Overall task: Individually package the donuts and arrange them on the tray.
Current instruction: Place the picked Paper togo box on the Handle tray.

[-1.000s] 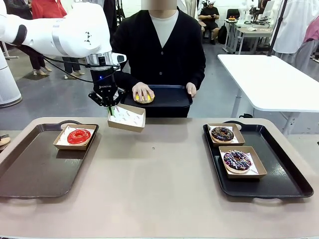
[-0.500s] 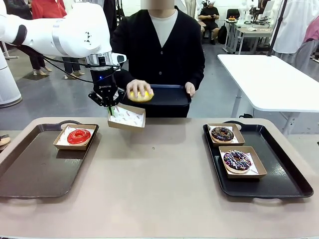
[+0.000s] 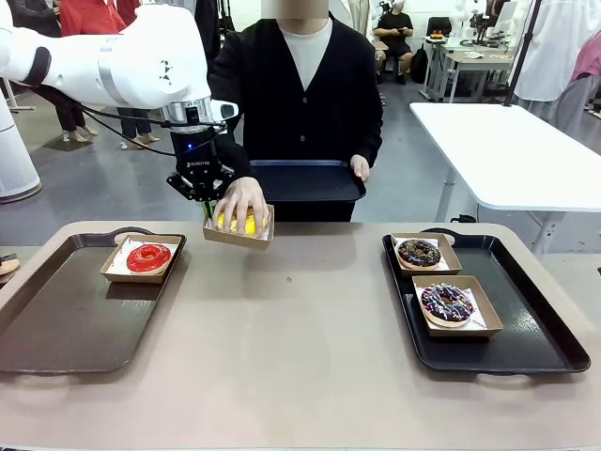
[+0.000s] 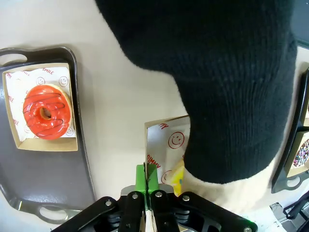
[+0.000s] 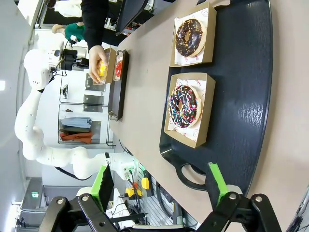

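front: left gripper (image 3: 208, 200) pinches the edge of a paper box (image 3: 238, 229), a hand (image 3: 240, 200) pressing the yellow donut (image 3: 237, 224) into it just beside the fingers | left wrist: green pads (image 4: 140, 180) squeezed together on the box wall | right wrist: right gripper (image 5: 159, 186) wide open, holding nothing, sprinkled donut (image 5: 184, 106) past its fingers

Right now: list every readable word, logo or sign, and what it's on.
"SMILE" in red print, with smiley-face signs: on the paper liner under the red donut.
A red smiley-face sign: on the liner of the box that the left gripper holds.
Sideways red letters on that same liner: cut off by the jaws, not readable.
White print on the left gripper's housing, front view: "ROBOTIQ".
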`<state>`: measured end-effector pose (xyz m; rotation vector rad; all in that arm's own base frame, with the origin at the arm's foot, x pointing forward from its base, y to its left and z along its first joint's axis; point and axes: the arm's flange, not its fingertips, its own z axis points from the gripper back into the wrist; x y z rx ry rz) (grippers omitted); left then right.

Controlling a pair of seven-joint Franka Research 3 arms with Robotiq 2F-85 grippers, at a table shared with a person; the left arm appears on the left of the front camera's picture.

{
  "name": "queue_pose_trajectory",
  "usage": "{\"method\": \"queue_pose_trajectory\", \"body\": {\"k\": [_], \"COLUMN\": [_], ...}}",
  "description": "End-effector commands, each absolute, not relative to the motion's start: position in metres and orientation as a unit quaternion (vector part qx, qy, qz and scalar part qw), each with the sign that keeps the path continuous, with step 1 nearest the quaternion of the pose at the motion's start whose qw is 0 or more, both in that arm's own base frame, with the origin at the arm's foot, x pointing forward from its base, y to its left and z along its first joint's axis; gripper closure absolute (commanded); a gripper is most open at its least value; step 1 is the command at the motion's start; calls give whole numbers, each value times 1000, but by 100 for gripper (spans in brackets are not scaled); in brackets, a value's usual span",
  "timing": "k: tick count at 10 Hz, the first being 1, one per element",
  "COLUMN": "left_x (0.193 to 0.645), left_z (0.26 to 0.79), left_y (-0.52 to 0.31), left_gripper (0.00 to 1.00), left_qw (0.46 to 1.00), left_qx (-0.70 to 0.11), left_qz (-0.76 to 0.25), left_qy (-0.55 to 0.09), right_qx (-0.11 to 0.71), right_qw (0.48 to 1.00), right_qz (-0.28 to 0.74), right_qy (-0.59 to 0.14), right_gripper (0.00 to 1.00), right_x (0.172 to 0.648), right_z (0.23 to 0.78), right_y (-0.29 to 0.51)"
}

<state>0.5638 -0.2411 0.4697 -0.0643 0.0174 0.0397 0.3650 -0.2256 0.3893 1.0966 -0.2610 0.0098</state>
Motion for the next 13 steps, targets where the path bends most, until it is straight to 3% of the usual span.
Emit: {"method": "queue_pose_trajectory", "body": {"k": [1, 13], "left_x": [563, 563], "left_z": [470, 470], "left_y": [-240, -240], "left_gripper": [99, 99], "left_qw": [999, 999], "left_qx": [-34, -34], "left_qz": [24, 24], "left_qy": [12, 12], "right_qx": [518, 518], "right_qw": [847, 847], "right_qz": [3, 3], "right_qy": [-122, -122], "right_gripper": [0, 0], "right_x": [360, 360], "right_z": [389, 389], "right_y": [-223, -223]}}
